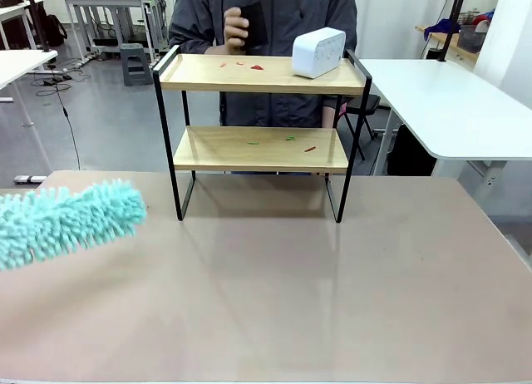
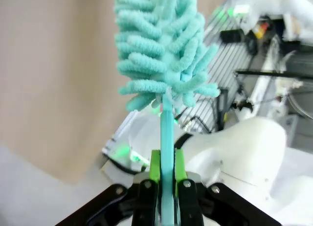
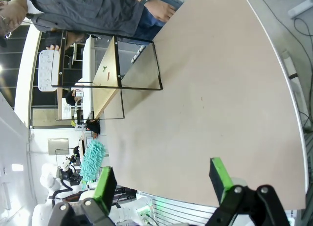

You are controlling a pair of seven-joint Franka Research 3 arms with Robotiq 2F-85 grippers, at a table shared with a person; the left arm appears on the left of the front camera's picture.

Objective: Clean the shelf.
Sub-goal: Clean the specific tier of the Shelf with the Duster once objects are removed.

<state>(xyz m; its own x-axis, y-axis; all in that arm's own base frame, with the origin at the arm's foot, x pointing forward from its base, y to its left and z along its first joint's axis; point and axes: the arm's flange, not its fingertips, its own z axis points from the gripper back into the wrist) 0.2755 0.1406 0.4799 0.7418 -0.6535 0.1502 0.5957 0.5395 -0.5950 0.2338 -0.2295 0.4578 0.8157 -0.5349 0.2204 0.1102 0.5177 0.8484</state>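
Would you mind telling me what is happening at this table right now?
The left gripper is shut on the handle of a teal duster, held over the left side of the table, short of the shelf. Small red and green scraps lie on both shelf boards, and a white box sits at the top board's right end. The right gripper hangs open over the table, holding nothing. A person stands behind the shelf.
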